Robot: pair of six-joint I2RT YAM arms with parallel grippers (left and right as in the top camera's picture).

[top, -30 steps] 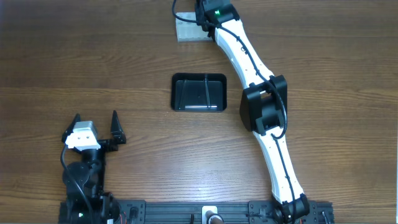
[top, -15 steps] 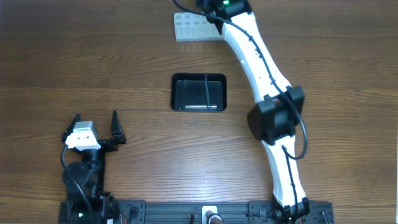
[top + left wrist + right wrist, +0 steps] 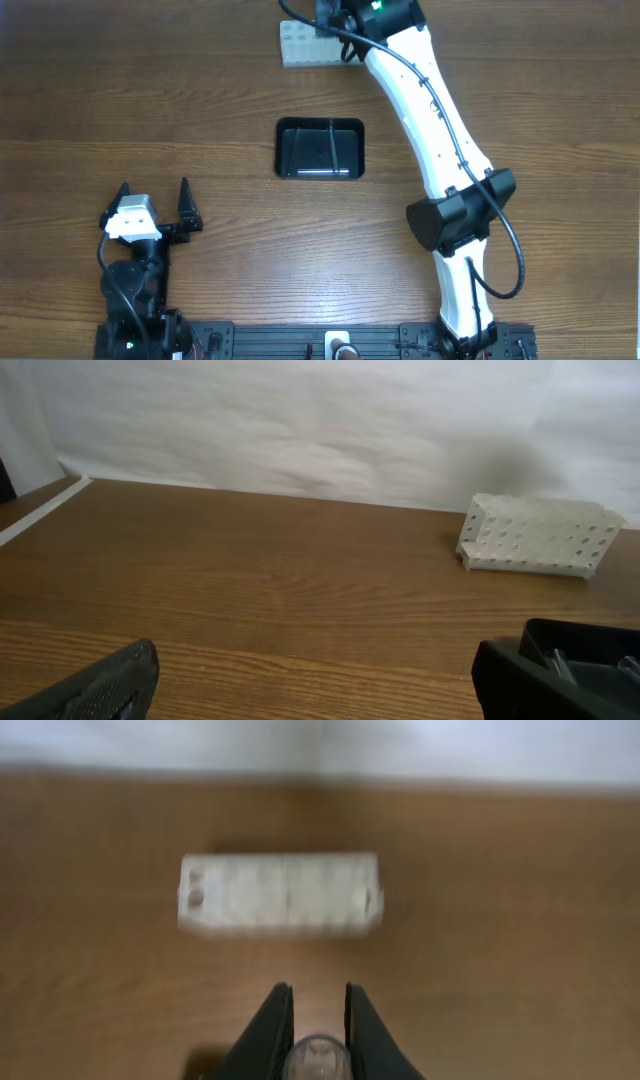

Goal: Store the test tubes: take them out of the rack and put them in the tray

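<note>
The white rack point(image 3: 308, 46) lies with its long axis left to right across the top view, slightly skewed, close to the table's point(image 3: 150, 100) far edge and the pale wall behind it. In the right wrist view the right gripper point(image 3: 316, 990) has its two fingers drawn in narrowly on a test tube point(image 3: 315, 1058). The tube shows end-on as a round clear end, so its length runs roughly along the line of sight. The rack sits ahead of these fingers and apart from them, broadside on. The right arm stretches from its base up the right side of the table, elbow bent outward, forearm slanting to the rack's right end. The black tray point(image 3: 284, 150) sits mid-table with its long side also left to right, well apart from the rack with bare wood between them. Inside it one tube point(image 3: 330, 145) lies pointing toward the rack and another point(image 3: 322, 172) lies along the left wall. The left gripper point(image 3: 154, 190) rests low by its own base, fingers spread wide and holding nothing, with open wood on every side.
</note>
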